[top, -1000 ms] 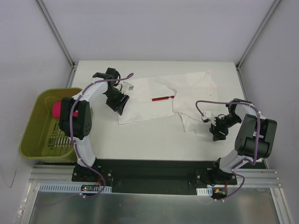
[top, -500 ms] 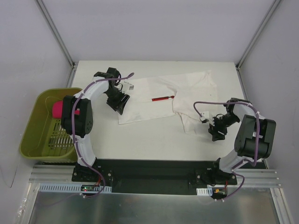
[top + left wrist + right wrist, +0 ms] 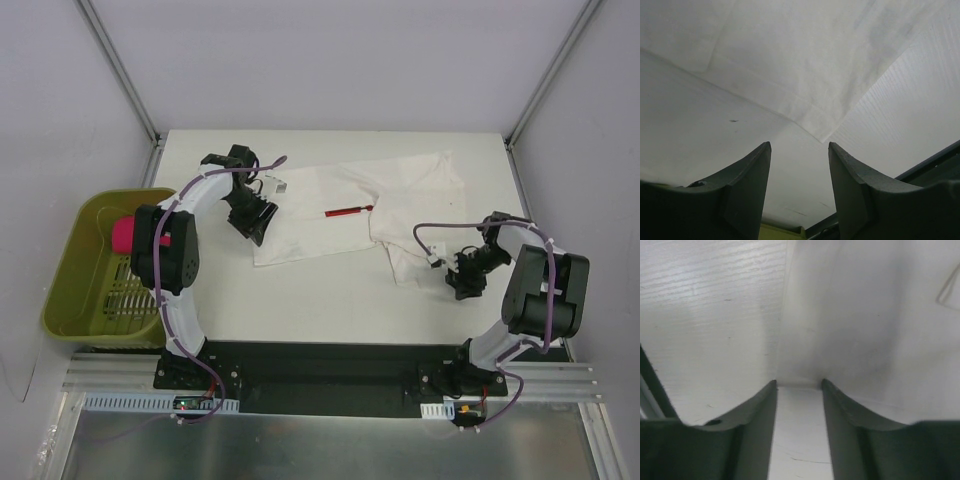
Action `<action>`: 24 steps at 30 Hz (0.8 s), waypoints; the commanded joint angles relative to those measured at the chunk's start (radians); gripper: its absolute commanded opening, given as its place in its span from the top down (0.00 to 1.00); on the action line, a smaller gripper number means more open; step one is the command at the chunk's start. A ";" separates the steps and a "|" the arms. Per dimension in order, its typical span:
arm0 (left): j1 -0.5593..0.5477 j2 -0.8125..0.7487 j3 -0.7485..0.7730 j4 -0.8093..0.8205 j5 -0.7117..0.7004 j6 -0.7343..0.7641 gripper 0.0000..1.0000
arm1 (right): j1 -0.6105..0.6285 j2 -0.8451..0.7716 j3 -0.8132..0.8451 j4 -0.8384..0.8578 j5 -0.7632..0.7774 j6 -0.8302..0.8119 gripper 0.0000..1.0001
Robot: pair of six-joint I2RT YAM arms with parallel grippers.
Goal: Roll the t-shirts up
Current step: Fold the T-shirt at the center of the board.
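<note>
1. Far to the left I see a green basket beside the left edge of the worktop. The pink rolled t-shirt lies inside it, up against the side nearest the left arm.
2. The left end effector hangs low over the near left corner of the white t-shirt. It is partly open. On the wrist camera its two fingers stand apart with nothing between them, and the shirt's corner lies just past the tips.
3. The white t-shirt lies spread out on the far half of the worktop, between the two arms. A thin red print shows near its middle.
4. The right end effector is low at the shirt's near right corner. Its fingers stand apart, so it is open too and grips nothing. The cloth's edge lies right at the tips, and I cannot tell if it touches them.
5. The worktop is white. Pale grey walls close it in, with metal posts at the far corners.
</note>
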 commanded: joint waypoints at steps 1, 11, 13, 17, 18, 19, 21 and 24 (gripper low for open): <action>-0.001 -0.003 -0.006 -0.030 -0.018 0.019 0.51 | 0.024 0.007 -0.091 0.093 -0.029 -1.018 0.67; 0.000 -0.110 -0.106 -0.010 0.019 -0.079 0.50 | -0.002 -0.325 -0.156 -0.245 -0.115 -0.859 0.99; 0.000 -0.144 -0.132 -0.007 0.031 -0.118 0.50 | 0.001 -0.389 -0.194 -0.272 -0.136 -0.738 0.99; 0.002 -0.184 -0.207 -0.028 -0.001 -0.123 0.50 | 0.005 -0.537 -0.287 -0.246 -0.138 -0.634 0.99; 0.008 -0.169 -0.207 -0.052 -0.013 -0.129 0.50 | 0.010 -0.554 -0.313 -0.227 -0.135 -0.614 0.99; 0.014 -0.153 -0.204 -0.071 -0.006 -0.140 0.52 | 0.020 -0.573 -0.353 -0.189 -0.132 -0.585 0.99; 0.029 -0.119 -0.209 -0.092 0.031 -0.158 0.53 | 0.033 -0.594 -0.386 -0.146 -0.131 -0.540 0.99; 0.039 -0.112 -0.213 -0.060 0.016 -0.212 0.52 | 0.068 -0.576 -0.401 -0.057 -0.125 -0.404 0.99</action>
